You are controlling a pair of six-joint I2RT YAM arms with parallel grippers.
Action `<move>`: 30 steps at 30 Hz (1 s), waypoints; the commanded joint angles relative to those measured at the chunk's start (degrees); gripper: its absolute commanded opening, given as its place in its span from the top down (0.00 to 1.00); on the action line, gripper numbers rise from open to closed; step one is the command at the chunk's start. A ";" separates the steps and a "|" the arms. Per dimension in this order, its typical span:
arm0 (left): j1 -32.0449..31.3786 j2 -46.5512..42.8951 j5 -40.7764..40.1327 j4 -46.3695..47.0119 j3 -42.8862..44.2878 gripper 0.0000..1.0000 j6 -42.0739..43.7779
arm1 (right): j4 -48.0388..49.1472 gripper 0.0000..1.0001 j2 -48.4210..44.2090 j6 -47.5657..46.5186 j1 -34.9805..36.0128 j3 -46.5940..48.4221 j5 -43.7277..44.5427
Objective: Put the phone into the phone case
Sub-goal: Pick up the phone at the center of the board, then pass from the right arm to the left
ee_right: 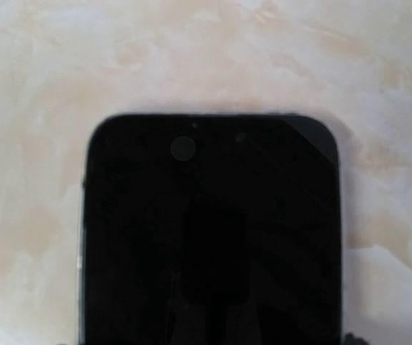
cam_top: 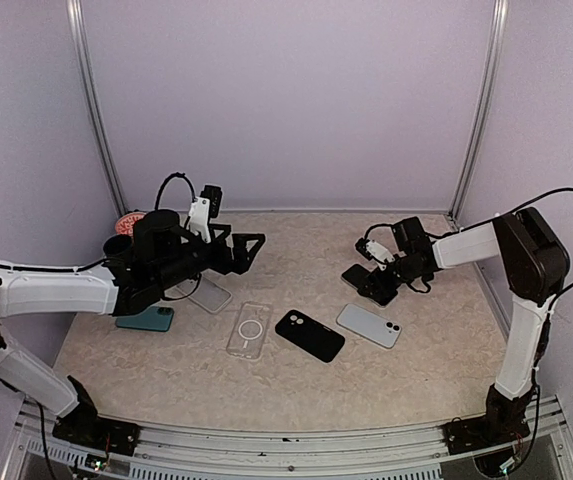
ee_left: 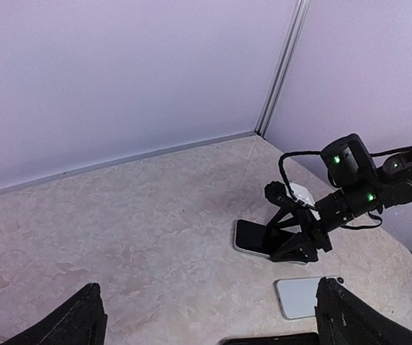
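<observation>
Right gripper [ee_left: 290, 241] is low at the far right of the table [cam_top: 416, 380], jaws apart astride the dark phone [ee_right: 209, 230]; cannot tell whether the pads touch its edges yet, so no confirmed grasp; the phone lies flat, screen up, top end filling the right wrist view. Left gripper [cam_top: 249, 252] is released, jaws wide, raised over the left side, holding nothing. Clear case [cam_top: 249, 330] lies flat near mid-table, well apart from the phone; a black phone or case [cam_top: 310, 335] and a pale phone [cam_top: 369, 325] lie between them.

Step in hand, judged: grasping the phone. To do it well: centre the jaws on the long edges, not a corner; squeeze evenly so it does not skid on the smooth top; lift level and clear of the pale phone; carry it over the clear case; match camera end to cutout; left gripper likely needs to pin the case. Risk: thin flat body, pads may slip off.
</observation>
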 commanded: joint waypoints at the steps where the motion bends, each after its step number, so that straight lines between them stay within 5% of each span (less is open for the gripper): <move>1: 0.33 1.17 2.04 1.89 0.22 0.01 -1.02 | 2.11 0.28 -3.32 0.05 -0.45 -1.91 -2.05; 18: 0.60 6.46 6.59 0.56 2.69 0.01 -4.36 | 6.59 0.28 -10.47 1.43 2.77 -5.30 -3.04; 30: 2.17 14.00 15.15 -1.94 7.80 0.01 -11.46 | 10.46 0.28 -17.21 1.40 13.69 -10.28 3.52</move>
